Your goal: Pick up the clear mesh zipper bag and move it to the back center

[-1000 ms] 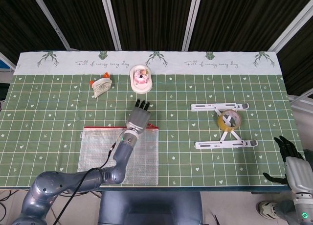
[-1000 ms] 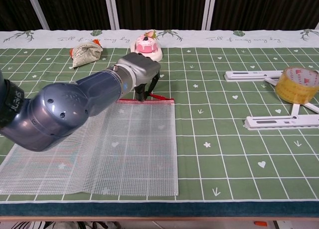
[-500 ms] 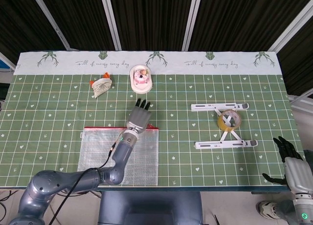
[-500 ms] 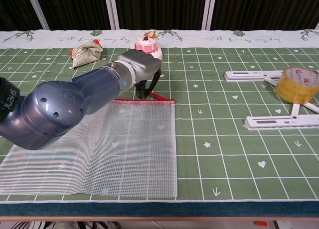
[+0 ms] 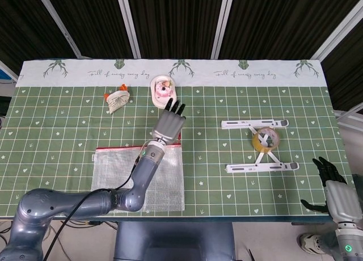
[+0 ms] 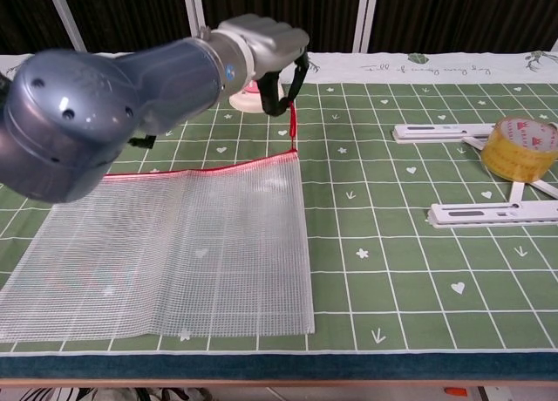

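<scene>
The clear mesh zipper bag (image 5: pixel 139 179) (image 6: pixel 174 244) lies at the front left of the table, its red zipper edge facing the back. My left hand (image 5: pixel 169 122) (image 6: pixel 261 44) is raised above the bag's far right corner with its fingers curled around the red zipper pull (image 6: pixel 292 126). The pull runs taut down to that corner, which is lifted slightly while the rest of the bag stays on the cloth. My right hand (image 5: pixel 332 184) hovers over the table's front right corner, fingers spread and holding nothing; the chest view does not show it.
A pink cake toy (image 5: pixel 163 92) sits at the back centre just beyond the left hand. A crumpled pouch (image 5: pixel 117 100) lies back left. On the right, a yellow tape roll (image 5: pixel 265 139) (image 6: pixel 519 146) rests on a white folding stand (image 5: pixel 255 123) (image 6: pixel 445 132).
My left hand has closed on the red zipper pull, risen and moved toward the back. The bag's far right corner has come up with it. The right hand has barely shifted.
</scene>
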`<state>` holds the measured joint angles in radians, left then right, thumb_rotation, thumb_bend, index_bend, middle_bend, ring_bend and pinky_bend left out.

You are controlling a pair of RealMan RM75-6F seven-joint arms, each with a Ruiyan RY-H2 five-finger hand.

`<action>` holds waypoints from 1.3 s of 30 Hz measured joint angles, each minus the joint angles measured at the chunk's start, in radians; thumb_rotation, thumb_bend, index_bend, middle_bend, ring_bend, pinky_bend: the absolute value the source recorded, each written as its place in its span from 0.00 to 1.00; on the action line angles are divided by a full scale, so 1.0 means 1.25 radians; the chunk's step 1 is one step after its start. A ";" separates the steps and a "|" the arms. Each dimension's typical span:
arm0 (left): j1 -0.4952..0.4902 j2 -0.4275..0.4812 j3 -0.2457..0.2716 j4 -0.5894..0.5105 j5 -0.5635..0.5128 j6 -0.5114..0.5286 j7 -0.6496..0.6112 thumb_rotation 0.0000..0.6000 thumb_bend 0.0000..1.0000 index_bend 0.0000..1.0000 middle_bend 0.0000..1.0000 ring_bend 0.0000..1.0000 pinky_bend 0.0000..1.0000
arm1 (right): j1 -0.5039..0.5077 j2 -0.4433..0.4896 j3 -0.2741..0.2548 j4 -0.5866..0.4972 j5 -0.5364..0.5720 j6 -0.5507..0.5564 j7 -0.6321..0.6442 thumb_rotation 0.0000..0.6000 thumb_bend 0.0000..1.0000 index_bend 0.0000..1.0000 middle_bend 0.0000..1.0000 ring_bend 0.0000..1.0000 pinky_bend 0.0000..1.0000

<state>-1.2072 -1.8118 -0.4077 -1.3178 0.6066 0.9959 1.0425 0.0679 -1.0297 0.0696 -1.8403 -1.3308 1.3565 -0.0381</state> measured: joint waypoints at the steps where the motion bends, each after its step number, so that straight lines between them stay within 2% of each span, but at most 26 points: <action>1: -0.005 0.009 -0.007 -0.013 -0.002 0.003 0.003 1.00 0.43 0.57 0.11 0.00 0.00 | 0.007 -0.001 0.006 -0.015 0.010 -0.007 -0.005 1.00 0.27 0.07 0.03 0.01 0.21; 6: -0.028 0.058 -0.041 -0.077 -0.014 0.016 0.019 1.00 0.43 0.57 0.11 0.00 0.00 | 0.053 -0.020 0.055 -0.078 0.049 -0.030 -0.025 1.00 0.31 0.16 0.07 0.03 0.22; 12: -0.053 0.119 -0.068 -0.151 -0.037 0.028 0.038 1.00 0.43 0.57 0.11 0.00 0.00 | 0.124 -0.060 0.131 -0.146 0.160 -0.064 -0.063 1.00 0.34 0.23 0.11 0.06 0.24; 18: -0.072 0.163 -0.088 -0.198 -0.070 0.043 0.045 1.00 0.43 0.57 0.11 0.00 0.00 | 0.207 -0.107 0.212 -0.200 0.345 -0.094 -0.099 1.00 0.35 0.29 0.12 0.06 0.24; 22: -0.083 0.189 -0.098 -0.224 -0.091 0.050 0.042 1.00 0.43 0.57 0.11 0.00 0.00 | 0.274 -0.144 0.271 -0.225 0.505 -0.105 -0.119 1.00 0.36 0.30 0.12 0.06 0.24; 31: -0.110 0.227 -0.094 -0.268 -0.120 0.060 0.041 1.00 0.43 0.57 0.11 0.00 0.00 | 0.446 -0.258 0.395 -0.222 0.808 -0.078 -0.157 1.00 0.36 0.34 0.13 0.06 0.24; 35: -0.122 0.236 -0.090 -0.277 -0.129 0.063 0.036 1.00 0.43 0.57 0.11 0.00 0.00 | 0.513 -0.306 0.437 -0.196 0.885 -0.057 -0.171 1.00 0.37 0.35 0.13 0.06 0.24; 39: -0.133 0.239 -0.088 -0.279 -0.132 0.064 0.031 1.00 0.43 0.57 0.11 0.00 0.00 | 0.555 -0.337 0.458 -0.170 0.922 -0.045 -0.182 1.00 0.38 0.36 0.14 0.06 0.24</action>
<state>-1.3736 -1.5131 -0.5172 -1.6668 0.4411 1.0759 1.0809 0.7619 -1.4512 0.6423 -2.0523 -0.1788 1.3007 -0.2660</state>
